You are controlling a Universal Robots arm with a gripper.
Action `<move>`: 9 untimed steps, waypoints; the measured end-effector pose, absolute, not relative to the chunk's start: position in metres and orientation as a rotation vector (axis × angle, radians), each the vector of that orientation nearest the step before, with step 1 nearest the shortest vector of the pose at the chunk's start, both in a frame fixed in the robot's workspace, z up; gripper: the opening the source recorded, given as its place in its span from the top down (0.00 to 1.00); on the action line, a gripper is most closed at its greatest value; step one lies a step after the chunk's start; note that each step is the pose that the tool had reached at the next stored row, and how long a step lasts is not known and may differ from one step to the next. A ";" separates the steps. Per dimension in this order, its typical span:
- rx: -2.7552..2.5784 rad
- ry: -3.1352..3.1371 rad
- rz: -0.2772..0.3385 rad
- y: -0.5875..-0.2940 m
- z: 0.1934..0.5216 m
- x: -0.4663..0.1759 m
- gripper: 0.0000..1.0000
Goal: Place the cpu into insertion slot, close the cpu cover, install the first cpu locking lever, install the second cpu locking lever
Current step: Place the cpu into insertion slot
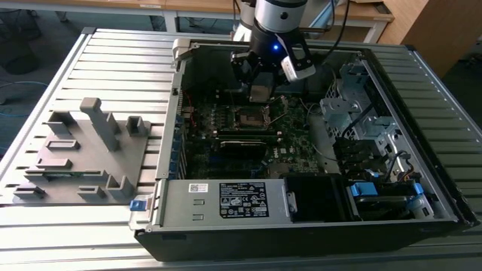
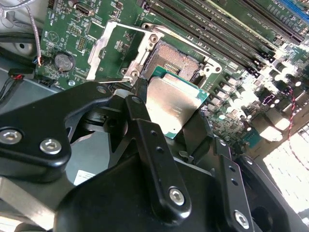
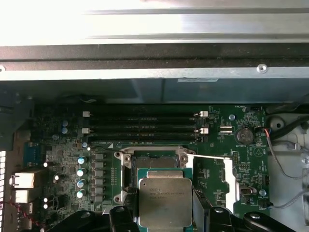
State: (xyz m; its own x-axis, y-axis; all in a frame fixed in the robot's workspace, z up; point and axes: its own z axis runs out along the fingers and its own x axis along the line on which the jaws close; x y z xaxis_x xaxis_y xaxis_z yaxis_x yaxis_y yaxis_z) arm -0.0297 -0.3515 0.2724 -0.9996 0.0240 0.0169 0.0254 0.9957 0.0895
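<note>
Second wrist view has the gripper (image 2: 170,107) pinching the cpu (image 2: 176,104) by two opposite edges, its dark fingers (image 2: 141,94) closed against the chip, silvery top upward; the chip hangs just above the insertion slot (image 2: 176,60) and overlaps its near edge, apparently not yet seated. The cpu cover (image 2: 99,47) stands swung open to one side of the socket, so the contact field lies bare.

By my reading the first step, placing the chip, is in hand; cover and both levers remain undone. Seating calls for the chip to be level and square to the socket rim, with its corners matched to the frame; a tilted or offset drop could harm the contacts.

Around the socket lies the green motherboard (image 3: 219,145), with the long black memory sticks (image 3: 145,126) just beyond and a coin cell (image 3: 244,135) off to the side. In the exterior view the board lies flat in an open computer case (image 1: 316,234), a power supply (image 1: 226,200) at the near end; the case rests on a slatted metal table (image 1: 113,62), a grey fixture tray (image 1: 83,152) beside it on the exterior view's left. Wooden desks (image 1: 188,5) stand behind.
</note>
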 end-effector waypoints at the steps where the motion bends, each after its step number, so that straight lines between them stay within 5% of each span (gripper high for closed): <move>1: -0.038 -3.123 -0.140 -0.352 0.271 -0.030 0.46; 9: -0.034 -3.132 -0.141 -0.351 0.261 -0.038 0.46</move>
State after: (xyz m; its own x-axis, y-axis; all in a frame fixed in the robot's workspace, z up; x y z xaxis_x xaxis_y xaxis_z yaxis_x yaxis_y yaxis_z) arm -0.0377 -0.3515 0.2611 -0.9997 0.0213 0.0070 0.0218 0.9957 0.0897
